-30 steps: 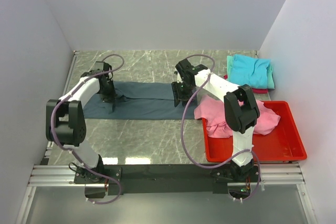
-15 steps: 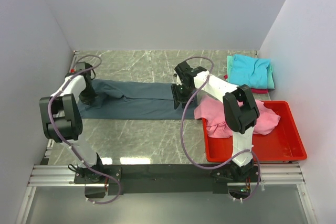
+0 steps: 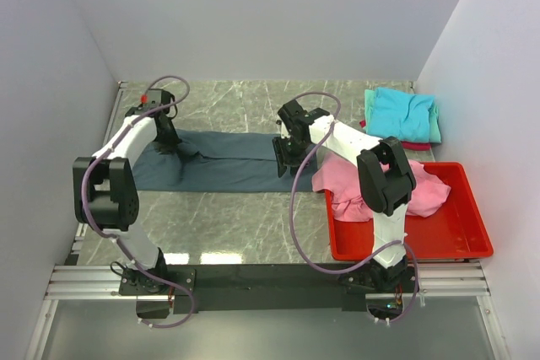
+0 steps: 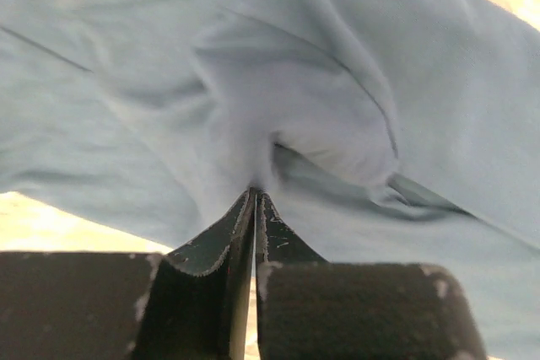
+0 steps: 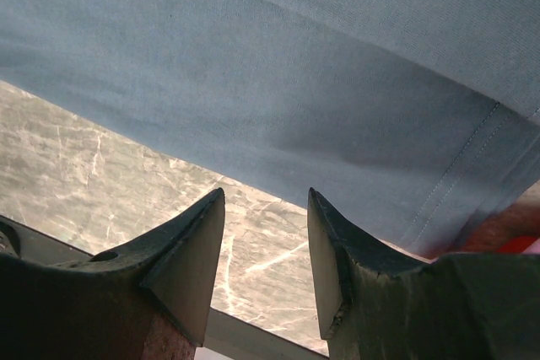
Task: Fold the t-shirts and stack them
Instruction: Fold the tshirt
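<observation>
The dark t-shirt (image 3: 228, 162) lies spread as a long band on the marble surface (image 3: 228, 225), running left to right between the two arms.

The left arm (image 3: 128, 137) reaches to the left end of this shirt. The left jaws are pressed together and pinch a raised fold of the dark cloth. In the left wrist view the fabric gathers into creases at the jaw tips.

The right arm (image 3: 342, 141) reaches to the right end of the same shirt. The right jaws are spread, with nothing between them. In the right wrist view they sit over the hemmed edge of the shirt, and bare marble shows in the gap.

The pink t-shirt (image 3: 350, 187) lies crumpled over the left rim of the red bin (image 3: 460, 242), partly inside the bin and partly on the surface, just beside the right end of the dark t-shirt.

A folded stack sits at the far right corner of the surface. The turquoise t-shirt (image 3: 401, 111) is on top. The mint t-shirt (image 3: 435, 128) shows at the stack's right edge, and the red t-shirt (image 3: 417, 147) shows at its near edge.
</observation>
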`<action>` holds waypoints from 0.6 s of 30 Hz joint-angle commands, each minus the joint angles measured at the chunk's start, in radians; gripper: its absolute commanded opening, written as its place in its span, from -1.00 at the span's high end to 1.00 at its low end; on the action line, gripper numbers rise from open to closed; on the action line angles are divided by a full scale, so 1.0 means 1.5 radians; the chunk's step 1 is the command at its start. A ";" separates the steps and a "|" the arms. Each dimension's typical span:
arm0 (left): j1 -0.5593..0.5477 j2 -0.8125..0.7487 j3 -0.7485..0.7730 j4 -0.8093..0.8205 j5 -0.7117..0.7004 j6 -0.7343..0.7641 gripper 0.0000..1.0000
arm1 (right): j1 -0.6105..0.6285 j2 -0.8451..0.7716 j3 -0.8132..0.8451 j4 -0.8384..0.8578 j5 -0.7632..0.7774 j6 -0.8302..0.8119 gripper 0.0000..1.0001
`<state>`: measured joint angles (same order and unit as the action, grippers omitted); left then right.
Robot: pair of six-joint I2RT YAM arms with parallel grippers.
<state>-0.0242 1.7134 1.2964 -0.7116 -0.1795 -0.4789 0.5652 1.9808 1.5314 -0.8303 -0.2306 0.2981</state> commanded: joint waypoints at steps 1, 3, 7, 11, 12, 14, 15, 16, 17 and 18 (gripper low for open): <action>0.003 0.013 -0.005 0.011 0.056 -0.027 0.79 | 0.006 -0.014 0.026 -0.004 -0.006 -0.003 -0.02; 0.003 0.022 0.000 0.034 0.058 -0.026 0.79 | 0.007 -0.013 0.029 -0.008 -0.002 -0.005 -0.02; -0.003 0.043 0.041 0.032 0.066 -0.030 0.79 | 0.006 -0.013 0.027 -0.008 -0.001 -0.004 -0.02; -0.027 0.007 0.035 0.062 0.063 -0.039 0.76 | 0.006 -0.016 0.015 -0.003 -0.002 0.000 -0.02; -0.036 -0.002 0.021 0.069 0.067 -0.046 0.74 | 0.006 -0.016 0.014 -0.003 -0.003 0.001 -0.02; -0.042 -0.015 0.008 0.085 0.071 -0.052 0.71 | 0.006 -0.014 0.015 -0.003 -0.004 0.001 -0.02; -0.048 -0.015 -0.002 0.085 0.068 -0.053 0.70 | 0.006 -0.013 0.017 -0.004 -0.005 0.001 -0.02; -0.049 -0.010 -0.006 0.083 0.062 -0.054 0.67 | 0.006 -0.011 0.021 -0.006 -0.004 0.000 -0.02; -0.050 -0.005 -0.010 0.078 0.056 -0.055 0.64 | 0.006 -0.010 0.024 -0.007 -0.004 0.000 -0.02; -0.051 -0.001 -0.019 0.075 0.048 -0.056 0.62 | 0.006 -0.009 0.026 -0.008 -0.003 0.000 -0.02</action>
<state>-0.0963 1.7321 1.2961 -0.6212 -0.0944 -0.5407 0.5655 1.9812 1.5383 -0.8341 -0.2302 0.2981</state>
